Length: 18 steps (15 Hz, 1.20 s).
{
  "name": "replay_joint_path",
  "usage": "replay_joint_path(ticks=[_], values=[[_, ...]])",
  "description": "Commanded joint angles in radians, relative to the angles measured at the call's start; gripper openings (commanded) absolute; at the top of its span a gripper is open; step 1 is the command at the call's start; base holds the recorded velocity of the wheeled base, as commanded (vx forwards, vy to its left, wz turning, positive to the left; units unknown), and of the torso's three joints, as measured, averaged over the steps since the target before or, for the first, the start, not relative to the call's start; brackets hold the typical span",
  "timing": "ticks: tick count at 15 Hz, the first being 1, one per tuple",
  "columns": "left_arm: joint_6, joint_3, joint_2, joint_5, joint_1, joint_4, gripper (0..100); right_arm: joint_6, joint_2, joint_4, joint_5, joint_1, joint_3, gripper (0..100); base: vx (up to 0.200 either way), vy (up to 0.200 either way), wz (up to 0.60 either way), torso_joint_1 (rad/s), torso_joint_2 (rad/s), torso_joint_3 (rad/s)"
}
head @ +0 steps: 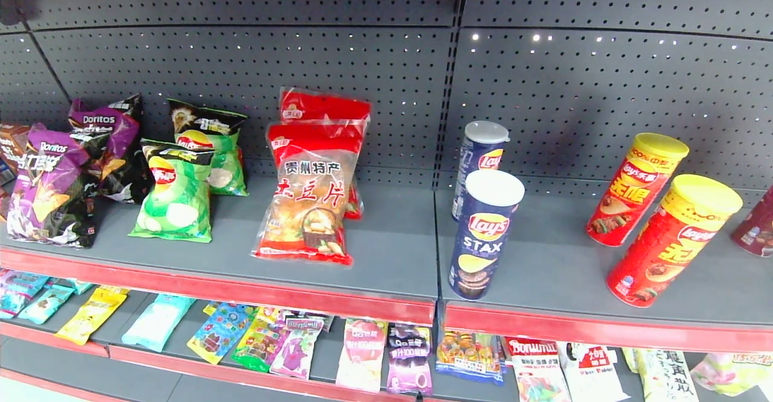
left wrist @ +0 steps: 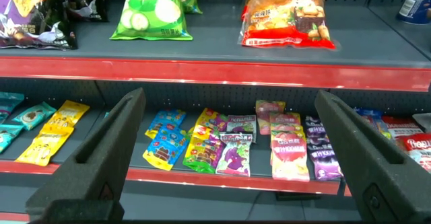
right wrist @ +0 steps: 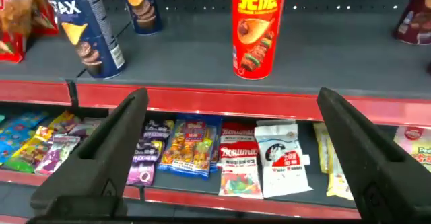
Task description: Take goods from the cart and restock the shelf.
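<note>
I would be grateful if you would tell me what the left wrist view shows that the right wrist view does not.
Left wrist view alone: the green chip bag, the purple chip bags and the open left gripper. Right wrist view alone: the red can, a dark red can at the edge and the open right gripper. Both: the red snack bag, a blue can and the red shelf edge.

The head camera looks forward and down at the shelf (head: 392, 251) from close by, taking in both bays. Each wrist camera sits lower, about level with the shelf's red front edge. The left wrist view shares the green bag (head: 175, 194) (left wrist: 151, 9) with the head view, the right wrist view the blue can (head: 486, 233) (right wrist: 91, 32).
</note>
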Motion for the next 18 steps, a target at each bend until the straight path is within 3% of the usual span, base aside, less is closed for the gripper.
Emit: replay_joint_path(ticks=[1,4,6,12,16,18], values=[[0.001,0.0,0.0,0.0,0.0,0.0,100,-0.002,0.006,0.003,0.009,0.003,0.004,100,0.0,0.0,0.0,0.0,0.0,0.0],[0.001,0.0,0.0,0.0,0.0,0.0,100,0.051,0.001,-0.012,-0.096,-0.002,0.031,100,0.0,0.0,0.0,0.0,0.0,0.0],[0.001,0.0,0.0,0.0,0.0,0.001,100,-0.044,0.001,-0.009,-0.028,0.0,0.031,100,0.0,0.0,0.0,0.0,0.0,0.0],[0.001,0.0,0.0,0.0,0.0,0.0,100,-0.035,0.001,-0.009,-0.017,0.0,0.031,100,0.0,0.0,0.0,0.0,0.0,0.0],[0.001,0.0,0.0,0.0,0.0,0.001,100,-0.035,0.001,-0.009,-0.017,0.0,0.031,100,0.0,0.0,-0.6,0.006,0.0,0.002],[0.001,0.0,0.0,0.0,0.0,0.0,100,-0.031,0.001,-0.009,-0.016,0.0,0.031,100,0.0,0.0,0.0,0.0,0.0,0.0]])
